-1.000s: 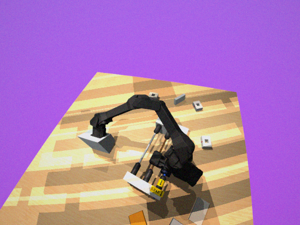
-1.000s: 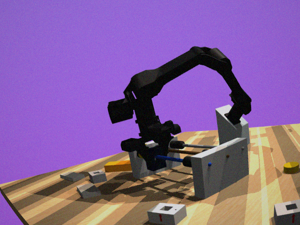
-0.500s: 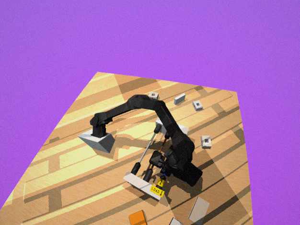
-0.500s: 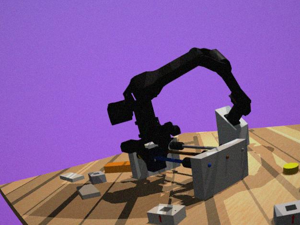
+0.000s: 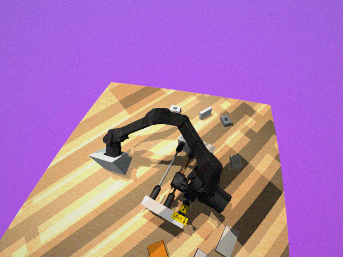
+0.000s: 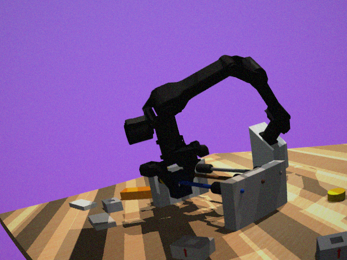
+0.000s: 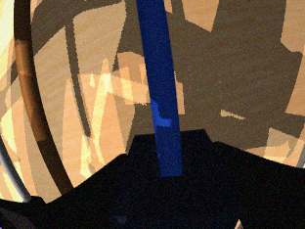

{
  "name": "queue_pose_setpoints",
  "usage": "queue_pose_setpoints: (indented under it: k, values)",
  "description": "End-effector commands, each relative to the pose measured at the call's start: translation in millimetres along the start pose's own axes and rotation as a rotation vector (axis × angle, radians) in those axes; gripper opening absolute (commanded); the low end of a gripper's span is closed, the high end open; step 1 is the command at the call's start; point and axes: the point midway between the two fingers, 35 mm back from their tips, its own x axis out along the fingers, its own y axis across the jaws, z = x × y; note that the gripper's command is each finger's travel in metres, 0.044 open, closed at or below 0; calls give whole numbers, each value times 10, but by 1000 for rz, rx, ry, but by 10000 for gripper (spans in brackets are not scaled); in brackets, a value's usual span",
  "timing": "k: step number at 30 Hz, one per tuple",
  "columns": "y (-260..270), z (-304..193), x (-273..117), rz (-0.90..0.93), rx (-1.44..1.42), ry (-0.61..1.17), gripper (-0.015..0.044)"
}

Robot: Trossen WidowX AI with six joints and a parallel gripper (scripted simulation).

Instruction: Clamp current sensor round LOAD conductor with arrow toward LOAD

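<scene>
The LOAD conductor is blue and runs between two upright end blocks. The yellow LOAD marker is at its near end in the top view. The current sensor looks like a dark block around the conductor, low in the wrist view, in deep shadow. Its arrow and latch do not show. My gripper points down over the blue conductor. Its fingers stand partly open, one on each side of the sensor and very close to it; whether they touch it is hard to see.
A brown conductor and a grey conductor run beside the blue one. The end block is by the marker; another end block is opposite. An orange block and several grey blocks lie around.
</scene>
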Motion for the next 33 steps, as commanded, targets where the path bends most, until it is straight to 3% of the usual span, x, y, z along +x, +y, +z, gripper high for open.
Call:
queue_pose_setpoints:
  k: [1,5,12,21,28,33]
  values:
    - [0,1,-4,0,-1,0,262]
    - [0,1,-4,0,-1,0,262]
    - [0,1,-4,0,-1,0,440]
    - [0,0,-32,-3,-1,0,440]
    - [130,-25,-1002,-103,-5,-2,440]
    - [140,-26,-1040,-107,-5,-2,440]
